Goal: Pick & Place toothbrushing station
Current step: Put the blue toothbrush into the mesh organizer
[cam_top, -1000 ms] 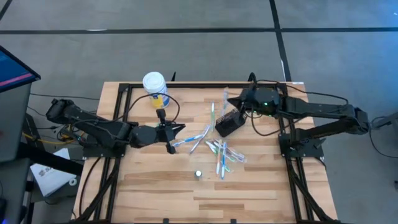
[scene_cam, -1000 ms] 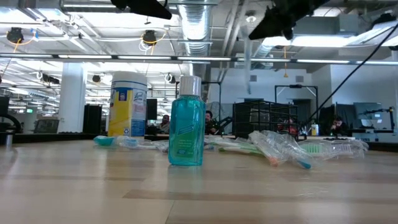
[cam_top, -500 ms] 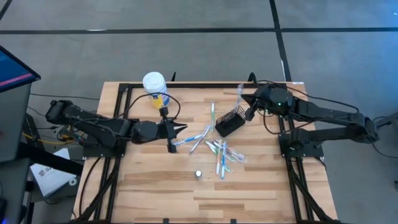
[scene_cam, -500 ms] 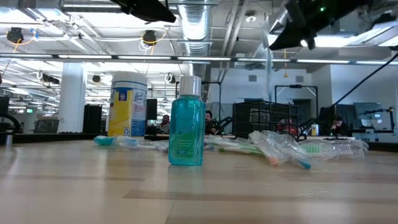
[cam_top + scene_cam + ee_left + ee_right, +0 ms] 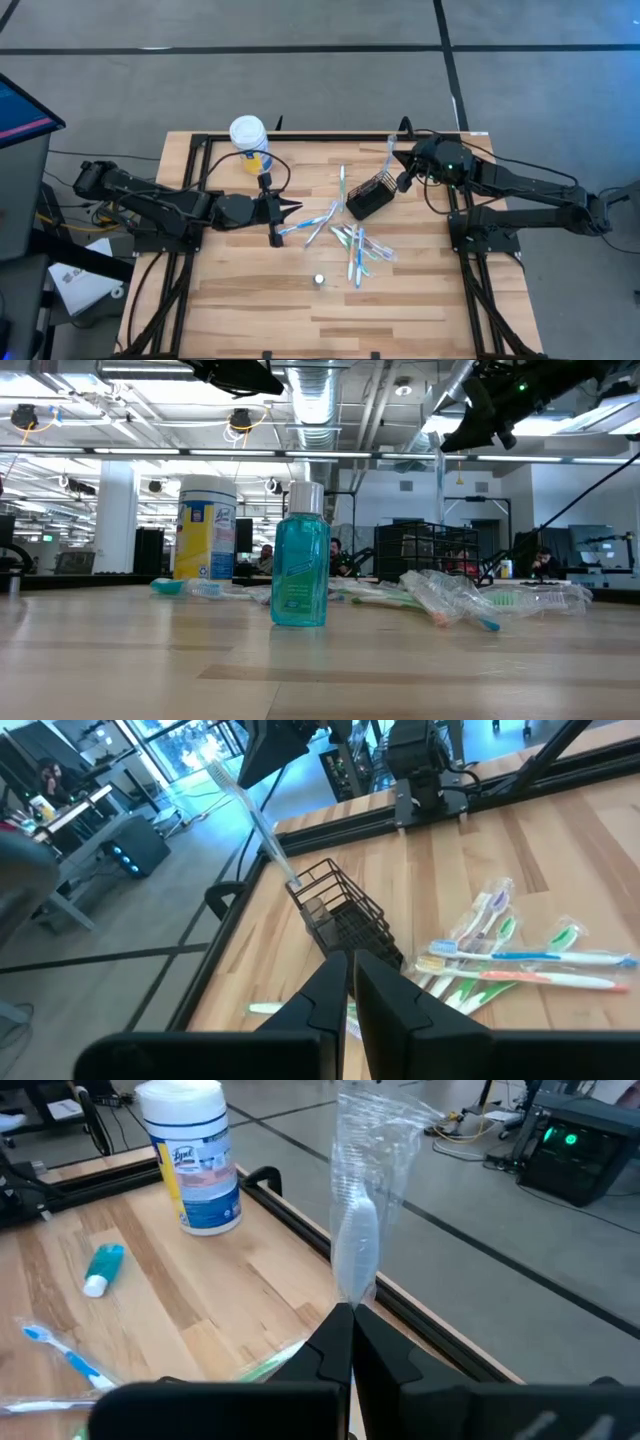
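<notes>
Right end effector (image 5: 400,170) is raised at the far right of the wooden surface (image 5: 400,300), fingers clenched on a toothbrush in a clear wrapper (image 5: 358,1230); the wrapped brush stands nearly upright above the fingertips, and in the left wrist view its lower end hangs just above the far rim of the black wire-mesh holder (image 5: 368,197). The holder sits right of the surface's centre, tilted. Remaining toothbrushes (image 5: 355,245), white, blue and green, lie scattered flat just beside the holder on its near and left sides; several are in clear wrappers. One blue-and-white toothbrush (image 5: 310,218) lies between the holder and the left end effector (image 5: 290,207). Left end effector is raised high over the surface left of centre, fingers pressed together on nothing, pointing toward the brushes. Small teal bottle (image 5: 301,555) stands upright nearer the front edge, apart from the pile. White-lidded wipes jar (image 5: 250,143) stands at the far left corner.
</notes>
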Action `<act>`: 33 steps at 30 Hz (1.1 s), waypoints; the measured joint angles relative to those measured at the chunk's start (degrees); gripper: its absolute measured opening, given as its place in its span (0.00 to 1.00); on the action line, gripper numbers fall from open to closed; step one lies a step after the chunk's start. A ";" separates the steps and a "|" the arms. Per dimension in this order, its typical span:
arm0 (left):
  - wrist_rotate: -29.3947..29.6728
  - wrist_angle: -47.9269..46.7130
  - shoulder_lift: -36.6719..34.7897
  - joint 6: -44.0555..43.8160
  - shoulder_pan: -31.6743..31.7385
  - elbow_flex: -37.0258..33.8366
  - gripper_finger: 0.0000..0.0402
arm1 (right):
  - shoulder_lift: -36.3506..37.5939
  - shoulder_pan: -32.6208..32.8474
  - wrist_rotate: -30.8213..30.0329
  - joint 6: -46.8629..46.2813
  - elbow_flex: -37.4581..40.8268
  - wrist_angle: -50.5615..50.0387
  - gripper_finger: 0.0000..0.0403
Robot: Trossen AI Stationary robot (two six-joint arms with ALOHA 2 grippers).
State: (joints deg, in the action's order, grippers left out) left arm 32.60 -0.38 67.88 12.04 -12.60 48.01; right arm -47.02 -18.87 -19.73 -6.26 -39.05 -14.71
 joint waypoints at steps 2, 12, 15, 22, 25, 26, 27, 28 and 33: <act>0.02 -0.02 0.00 -0.84 0.00 0.00 0.04 | -0.84 -0.01 0.10 0.05 0.01 -0.43 0.00; 0.04 -0.19 0.00 -0.99 -0.07 0.00 0.04 | -2.89 -0.01 0.14 0.24 0.00 -0.32 0.00; 0.04 -0.28 0.00 -0.99 -0.07 0.00 0.04 | -2.88 -0.01 0.13 0.23 0.00 -0.34 0.00; 0.06 -0.51 0.00 -1.28 -0.07 -0.01 0.04 | -2.86 -0.08 0.12 0.22 0.94 0.33 0.00; 0.09 -0.39 0.00 -2.04 -0.07 -0.23 0.04 | -1.70 -0.67 0.17 0.14 5.42 5.28 0.00; 0.11 -0.29 0.00 -2.04 -0.07 -0.57 0.04 | -0.92 -0.93 0.16 -0.12 6.85 6.49 0.00; 0.11 -0.36 0.00 -2.04 -0.07 -1.05 0.04 | -0.25 -1.10 0.17 -0.26 8.12 7.99 0.00; 0.11 -0.58 0.04 -2.04 -0.07 -1.53 0.04 | 0.23 -1.29 0.17 -0.58 9.11 8.62 0.00; 0.13 1.88 0.05 -1.80 -0.07 -4.24 0.04 | 0.63 -1.95 1.08 -1.79 13.55 12.99 0.00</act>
State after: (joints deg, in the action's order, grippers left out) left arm 32.73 1.50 67.93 10.24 -12.67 43.77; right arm -46.39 -20.82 -18.65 -8.05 -25.50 -1.72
